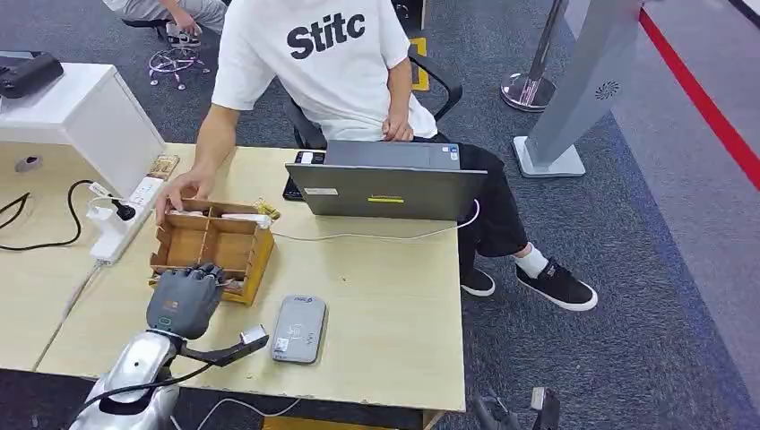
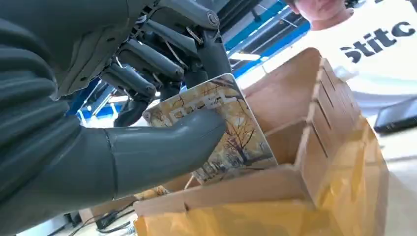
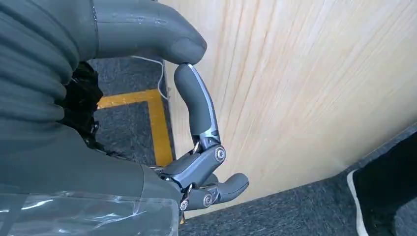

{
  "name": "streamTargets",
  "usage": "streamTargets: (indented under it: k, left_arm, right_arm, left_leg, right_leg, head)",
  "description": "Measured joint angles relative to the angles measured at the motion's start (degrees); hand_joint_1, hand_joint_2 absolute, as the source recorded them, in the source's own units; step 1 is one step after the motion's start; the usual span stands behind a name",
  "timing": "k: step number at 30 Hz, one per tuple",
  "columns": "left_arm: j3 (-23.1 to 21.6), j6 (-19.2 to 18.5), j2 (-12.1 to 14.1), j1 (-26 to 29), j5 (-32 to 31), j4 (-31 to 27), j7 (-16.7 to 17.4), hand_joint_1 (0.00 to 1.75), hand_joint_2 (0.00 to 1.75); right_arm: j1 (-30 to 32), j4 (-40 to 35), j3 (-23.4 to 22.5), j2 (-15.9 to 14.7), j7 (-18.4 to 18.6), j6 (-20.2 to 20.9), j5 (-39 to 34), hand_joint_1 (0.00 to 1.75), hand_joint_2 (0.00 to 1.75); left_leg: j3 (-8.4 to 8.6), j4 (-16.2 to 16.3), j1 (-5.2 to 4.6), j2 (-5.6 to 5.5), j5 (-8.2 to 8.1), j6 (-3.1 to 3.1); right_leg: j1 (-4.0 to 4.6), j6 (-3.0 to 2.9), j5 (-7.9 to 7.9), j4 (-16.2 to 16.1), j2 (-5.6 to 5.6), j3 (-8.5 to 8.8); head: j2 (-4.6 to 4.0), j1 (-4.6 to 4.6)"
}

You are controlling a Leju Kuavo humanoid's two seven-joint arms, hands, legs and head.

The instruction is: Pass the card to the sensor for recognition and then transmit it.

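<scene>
Floor: dark grey carpet [image 1: 627,269], with a lighter grey area and a red stripe [image 1: 708,107] running diagonally at the far right and yellow marking [image 1: 418,63] behind the chair. Furniture: a light wood worktop [image 1: 385,313] adjoining a second, similar table [image 1: 36,287] on the left; a white cabinet [image 1: 90,116] stands at the far left. A black office chair [image 1: 439,85] sits behind the worktop. A grey standing panel on a flat base [image 1: 574,98] and a chrome stanchion base [image 1: 529,90] occupy the far right. Lighting even, no strong shadows.
</scene>
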Motion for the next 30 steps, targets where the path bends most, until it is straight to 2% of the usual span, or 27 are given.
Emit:
streamTargets:
  k: [7,10,13,15,17,19,24,30]
  left_arm:
    - [1.5,0.5,-2.4,-0.1,0.1,-3.8,0.9,1.75,1.75]
    - [3.0,1.7,-4.3,-0.2,2.8,-6.3,-1.1,1.75,1.75]
    - [5.3,1.8,-7.2,-0.2,7.8,-11.8,-3.7,1.75,1.75]
    - [7.6,0.2,-9.3,-0.8,12.5,-15.5,-5.9,1.75,1.75]
    - [10.0,-3.1,-11.0,-1.6,18.2,-18.7,-8.3,1.75,1.75]
    - [12.3,-4.9,-12.5,-2.4,20.9,-20.9,-9.7,1.75,1.75]
    - [15.8,-5.5,-15.0,-3.1,21.4,-23.3,-11.8,1.75,1.75]
    - [17.4,-5.3,-16.2,-3.1,20.9,-23.6,-12.4,1.75,1.75]
  right_arm:
    - [0.0,0.0,0.0,0.0,0.0,0.0,0.0,0.00,1.75]
    - [0.0,0.0,0.0,0.0,0.1,0.0,-0.2,0.00,1.75]
    - [0.1,0.0,0.0,0.0,0.2,0.0,-0.1,0.00,1.75]
    - [0.1,0.0,0.0,0.0,0.2,0.0,0.0,0.00,1.75]
    - [0.1,0.0,0.0,0.0,0.2,0.0,0.0,0.00,1.75]
    - [0.1,0.0,0.0,0.0,0.2,0.0,0.0,0.00,1.75]
    - [0.1,0.0,0.1,0.0,0.2,0.0,0.0,0.00,1.75]
    - [0.1,0.0,0.3,0.0,0.3,0.0,0.1,0.00,1.75]
  left_leg:
    - [-0.01,0.0,0.00,0.00,0.00,0.00]
    - [-0.01,0.0,0.00,0.00,0.00,0.00]
    - [-0.02,0.0,0.00,0.01,0.00,0.00]
    - [-0.02,0.0,0.00,0.00,0.00,0.00]
    - [-0.02,0.0,-0.01,-0.01,0.00,0.00]
    - [-0.01,0.0,0.00,-0.01,0.00,0.00]
    - [-0.01,0.0,0.00,0.00,0.00,0.00]
    - [-0.02,0.0,0.00,-0.02,0.00,0.00]
  right_leg:
    - [0.00,0.00,0.00,0.0,0.00,0.00]
    - [0.00,0.00,0.00,0.0,0.00,0.00]
    - [0.00,0.00,0.00,0.0,0.01,0.00]
    - [0.00,0.00,0.00,0.0,0.00,0.00]
    - [0.00,0.00,0.00,0.0,-0.01,0.00]
    - [0.00,0.00,0.00,0.0,-0.01,0.00]
    - [0.00,0.00,0.00,0.0,0.00,0.00]
    - [0.00,0.00,0.00,0.0,-0.01,0.00]
  head:
    - [0.00,-0.02]
    - [0.00,0.00]
    - [0.00,0.00]
    - [0.00,0.00]
    - [0.00,0.00]
    - [0.00,0.00]
    - [0.00,0.00]
    - [0.00,0.00]
